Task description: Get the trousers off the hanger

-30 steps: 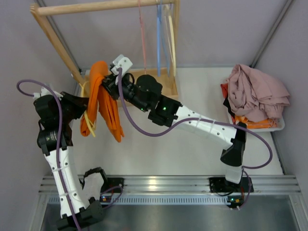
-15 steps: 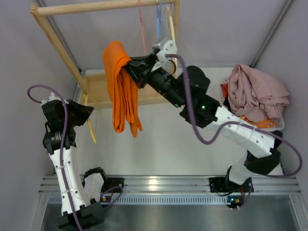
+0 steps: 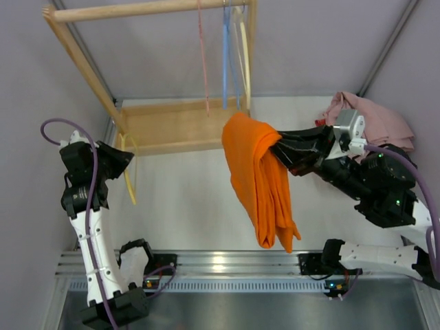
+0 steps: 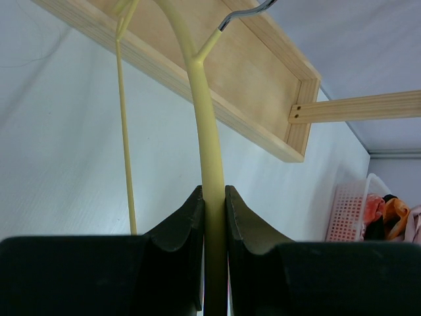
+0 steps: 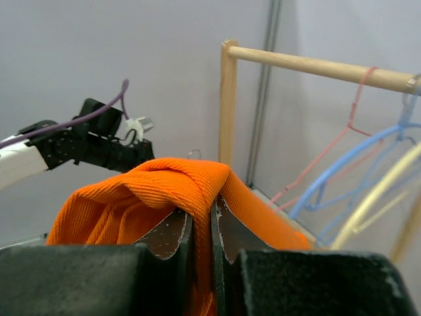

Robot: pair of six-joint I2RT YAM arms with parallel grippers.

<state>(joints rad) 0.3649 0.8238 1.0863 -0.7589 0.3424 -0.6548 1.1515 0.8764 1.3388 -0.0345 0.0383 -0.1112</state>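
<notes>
Orange trousers (image 3: 260, 180): plain bright orange, fine rib in the weave close up, no print. Pink trousers (image 3: 386, 124), heap at 2 o'clock in top view: plain dusty pink. Yellow hanger (image 4: 208, 145): pale yellow w/ bare grey metal hook. Left hand (image 4: 214, 197) & right hand (image 5: 212, 227): matt black; arms white & black, cable (image 3: 87, 213) purple. Rack (image 3: 175, 127): light natural wood. On its rail at 12 o'clock: pink hanger (image 3: 203, 62), blue hanger (image 3: 225, 55), cream hanger (image 3: 245, 55). Basket (image 4: 347, 210): pinkish-white lattice. Tabletop (image 3: 185, 206): white. Walls (image 3: 330, 41): grey.
</notes>
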